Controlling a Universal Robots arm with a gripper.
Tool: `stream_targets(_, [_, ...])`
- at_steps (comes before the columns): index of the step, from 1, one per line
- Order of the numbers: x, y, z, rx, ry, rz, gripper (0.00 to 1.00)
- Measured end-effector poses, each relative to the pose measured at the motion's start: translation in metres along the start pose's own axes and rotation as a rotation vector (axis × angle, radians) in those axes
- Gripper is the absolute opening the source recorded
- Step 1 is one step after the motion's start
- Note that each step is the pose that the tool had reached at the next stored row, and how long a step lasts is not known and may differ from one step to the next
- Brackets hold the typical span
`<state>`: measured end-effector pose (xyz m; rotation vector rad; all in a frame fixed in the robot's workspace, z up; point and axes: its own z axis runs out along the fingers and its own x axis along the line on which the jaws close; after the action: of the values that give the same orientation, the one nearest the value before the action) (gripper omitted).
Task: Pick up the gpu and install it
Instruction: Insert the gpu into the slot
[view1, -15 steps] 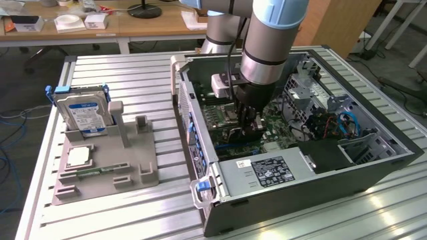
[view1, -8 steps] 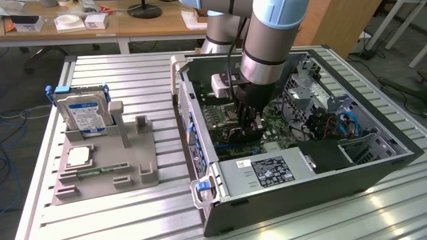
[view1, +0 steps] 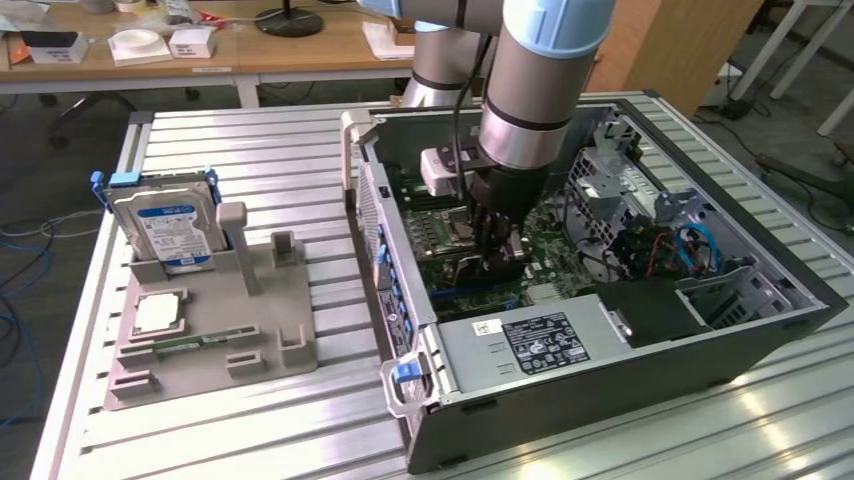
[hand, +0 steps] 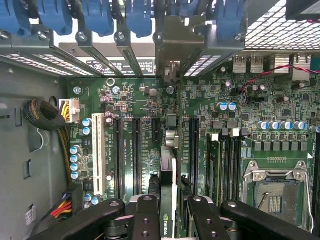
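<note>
My gripper (view1: 497, 245) is down inside the open computer case (view1: 601, 340), over the green motherboard (view1: 561, 262). In the wrist view my gripper (hand: 172, 207) is shut on the gpu (hand: 170, 170), a thin dark card seen edge-on between the black fingers (hand: 145, 220). The card stands upright along the long black expansion slots (hand: 136, 155). Its silvery metal end bracket (hand: 172, 45) sits among the rear slot covers of the case. I cannot tell whether the card's edge is fully down in a slot.
A grey holder tray (view1: 267, 345) on the exterior view's left carries a silver hard drive (view1: 167, 228) and a small square processor chip (view1: 158, 312). Near the gripper are the power supply (view1: 527, 340), the empty CPU socket (hand: 272, 192), a white slot (hand: 98, 150) and cable bundles (hand: 42, 115).
</note>
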<state>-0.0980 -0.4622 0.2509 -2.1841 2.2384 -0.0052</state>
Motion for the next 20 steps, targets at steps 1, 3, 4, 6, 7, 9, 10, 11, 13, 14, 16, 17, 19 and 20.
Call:
stream_targets(1, [-0.0002,0.0000,0.0000,-0.0001,0.0001,0.000,0.26])
stream_targets(3, [-0.0006,0.0000,0.0000,0.0000,0.0000,-0.002,0.26])
stream_targets(4, [-0.0008,-0.0001,0.0000,-0.0001,-0.0001,-0.004,0.26])
stream_targets(6, [-0.0009,-0.0001,0.0000,-0.0002,-0.0001,-0.007,0.26])
stream_targets(7, [-0.0010,-0.0002,0.0000,-0.0002,-0.0001,-0.008,0.26])
stream_targets(9, [-0.0014,-0.0003,0.0001,-0.0006,-0.0003,-0.014,0.26])
stream_targets(10, [-0.0016,-0.0003,0.0001,-0.0008,-0.0003,-0.018,0.26])
stream_targets(11, [-0.0016,-0.0002,0.0000,-0.0009,-0.0003,-0.022,0.26])
stream_targets(13, [-0.0018,-0.0002,0.0001,-0.0010,-0.0004,-0.028,0.26])
stream_targets(14, [-0.0018,-0.0002,0.0001,-0.0009,-0.0005,-0.032,0.26])
stream_targets(16, [-0.0020,-0.0002,0.0001,-0.0010,-0.0006,-0.040,0.26])
stream_targets(17, [-0.0020,-0.0002,0.0001,-0.0010,-0.0006,-0.043,0.26])
stream_targets(19, [-0.0020,-0.0002,0.0001,-0.0011,-0.0006,-0.044,0.26])
stream_targets(20, [-0.0020,-0.0002,0.0001,-0.0011,-0.0006,-0.044,0.26])
